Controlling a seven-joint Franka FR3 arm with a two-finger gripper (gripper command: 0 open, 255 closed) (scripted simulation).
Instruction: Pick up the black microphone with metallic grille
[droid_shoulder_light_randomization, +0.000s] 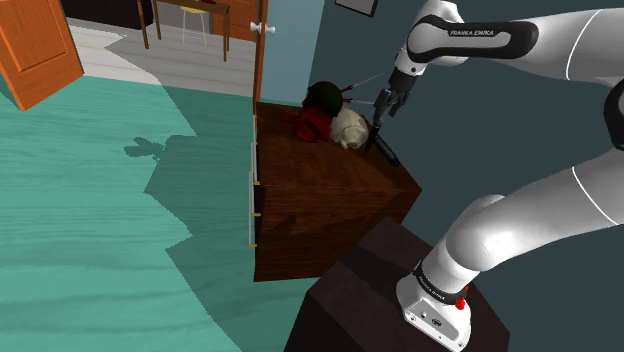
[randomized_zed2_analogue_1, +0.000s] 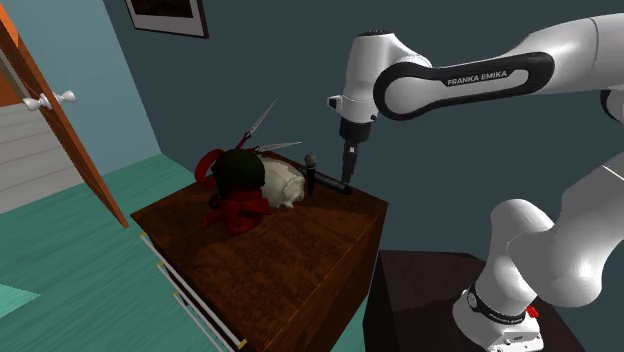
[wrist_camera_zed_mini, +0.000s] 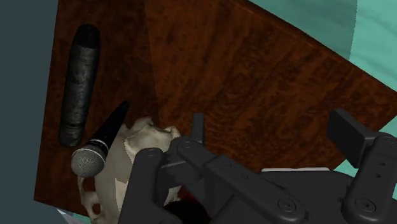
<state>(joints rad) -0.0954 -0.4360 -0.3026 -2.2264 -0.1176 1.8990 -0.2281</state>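
- Your tool (wrist_camera_zed_mini: 271, 122) hangs over the desk (wrist_camera_zed_mini: 254, 63) with its fingers wide apart. Only bare wood lies between them, and it holds nothing. Close here and you grip air.
- The mic (wrist_camera_zed_mini: 102, 143) lies off to one side of the fingers, not between them. Its grille head is against a pale lump (wrist_camera_zed_mini: 149, 143), and its black body slants away from the desk's back edge. You need to shift sideways and turn the wrist before descending. Otherwise a finger may land on the body and roll it.
- The mic looks propped on the lump rather than flat, though I cannot be sure. If it is, a light push could tip it off and change its lie. The body tapers, so a grip near the thin end may slip.
- Just beside the mic lies a dark grey cylinder (wrist_camera_zed_mini: 79, 89) of similar shape. In the second exterior view the tool sits almost over it. You could take it by mistake, or pinch both together.
- The lump crowds the mic's head, so a finger can catch on it and drag it along.
- The red heap (randomized_zed2_analogue_1: 235, 210) and the thin blades (randomized_zed2_analogue_1: 262, 120) are farther off and matter only on a wide swing.
- The wall (wrist_camera_zed_mini: 25, 95) stands close behind the cylinder, leaving the hand little room there.
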